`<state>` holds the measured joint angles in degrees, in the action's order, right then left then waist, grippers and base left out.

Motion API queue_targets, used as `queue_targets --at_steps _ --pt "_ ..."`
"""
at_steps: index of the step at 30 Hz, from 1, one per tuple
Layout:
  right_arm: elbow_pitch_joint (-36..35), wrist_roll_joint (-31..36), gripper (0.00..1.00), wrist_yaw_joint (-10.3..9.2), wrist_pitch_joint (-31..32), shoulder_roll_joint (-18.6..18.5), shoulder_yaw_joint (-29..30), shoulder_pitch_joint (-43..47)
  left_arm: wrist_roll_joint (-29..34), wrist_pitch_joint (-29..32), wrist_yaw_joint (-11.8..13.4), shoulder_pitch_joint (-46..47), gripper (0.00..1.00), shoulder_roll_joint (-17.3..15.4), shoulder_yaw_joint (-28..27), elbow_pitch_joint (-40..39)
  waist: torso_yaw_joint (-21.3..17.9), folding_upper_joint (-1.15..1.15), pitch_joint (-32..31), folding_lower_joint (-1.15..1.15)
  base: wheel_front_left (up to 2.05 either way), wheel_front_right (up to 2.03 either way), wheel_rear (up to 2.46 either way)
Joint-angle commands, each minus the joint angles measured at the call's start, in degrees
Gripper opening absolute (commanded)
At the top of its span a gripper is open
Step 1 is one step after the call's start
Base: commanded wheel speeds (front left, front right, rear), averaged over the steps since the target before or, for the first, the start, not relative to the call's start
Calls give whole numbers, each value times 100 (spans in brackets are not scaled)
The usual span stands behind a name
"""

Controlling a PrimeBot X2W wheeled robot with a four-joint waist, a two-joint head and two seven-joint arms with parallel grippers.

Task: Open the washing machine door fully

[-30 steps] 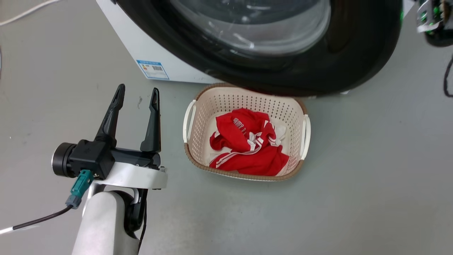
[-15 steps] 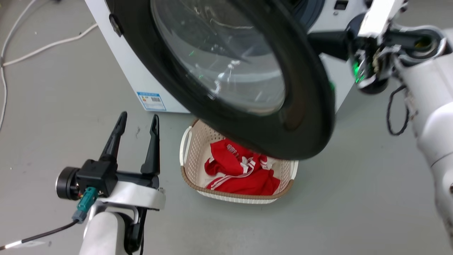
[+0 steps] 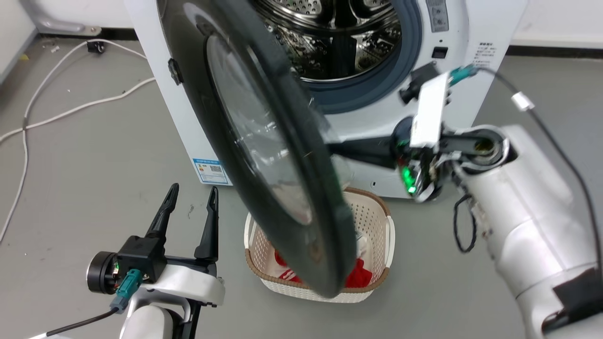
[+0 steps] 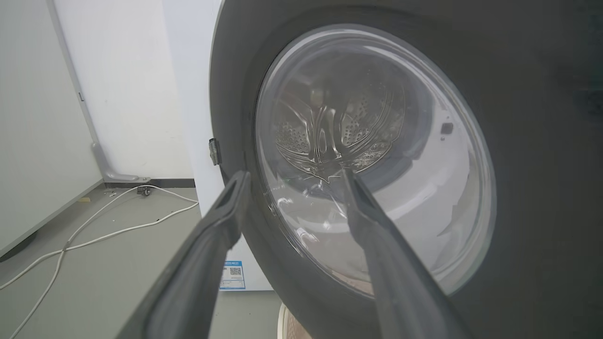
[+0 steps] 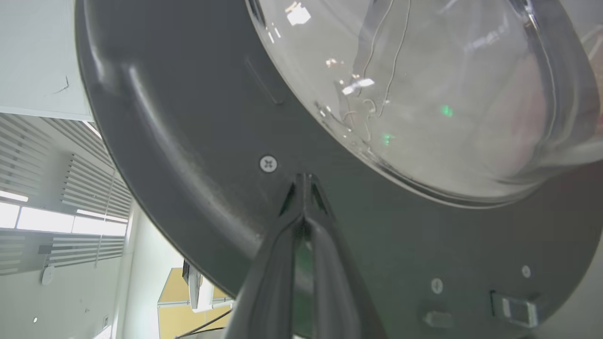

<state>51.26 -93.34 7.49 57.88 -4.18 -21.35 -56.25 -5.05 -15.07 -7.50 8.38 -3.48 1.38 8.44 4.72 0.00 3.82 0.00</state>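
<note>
Floor: plain grey, around the white washing machine. Cables: white, loose on floor left of machine. Wall: white, behind machine, dark skirting at its foot. Grey pipe: along wall, left of machine.

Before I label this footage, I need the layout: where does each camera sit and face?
Head view: on the robot's head, facing forward and down at the washing machine door, steel drum and laundry basket; shows open left gripper, right arm.
Left wrist view: on the left wrist, facing the door's outer side between its own fingers.
Right wrist view: on the right wrist, facing the door's inner side; the shut right gripper tips against it.
Shared: both wrist views see the door's glass window, from opposite sides.
</note>
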Motion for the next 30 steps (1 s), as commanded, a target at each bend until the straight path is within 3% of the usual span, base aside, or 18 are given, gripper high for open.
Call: queue_targets --at_steps 1,13,18,24,25,26,27,30 --pt "-96 -33 0 0 44 78 -75 193 25 -14 3 -66 100 7 13 16 15 0 -60 0 0 0 0" --pt "-1018 -570 0 0 -375 149 -803 1127 29 -14 3 -253 100 25 56 39 -30 0 -215 0 0 0 0" --pt "-1404 -564 0 0 -1285 137 -692 1469 37 -14 5 -321 100 31 37 41 -75 0 -266 0 0 0 0" --pt "-2190 -379 0 0 -2771 -60 -91 2188 34 -14 6 -361 100 35 15 33 -147 0 -309 0 0 0 0" --pt "-2354 -330 15 0 -3054 -81 26 2347 33 -14 9 -369 100 37 9 22 -166 0 -314 0 0 0 0" --pt "-2534 -248 47 0 -3333 -114 127 2496 30 -14 20 -380 100 37 -7 0 -196 0 -301 0 0 0 0" --pt "-2687 -171 100 0 -3619 -146 234 2643 31 -14 23 -385 100 37 -13 -13 -217 0 -291 0 0 0 0" --pt "-3170 92 100 0 -4411 -231 520 3147 41 -14 24 -408 100 36 -34 -30 -273 0 -277 0 0 0 0"
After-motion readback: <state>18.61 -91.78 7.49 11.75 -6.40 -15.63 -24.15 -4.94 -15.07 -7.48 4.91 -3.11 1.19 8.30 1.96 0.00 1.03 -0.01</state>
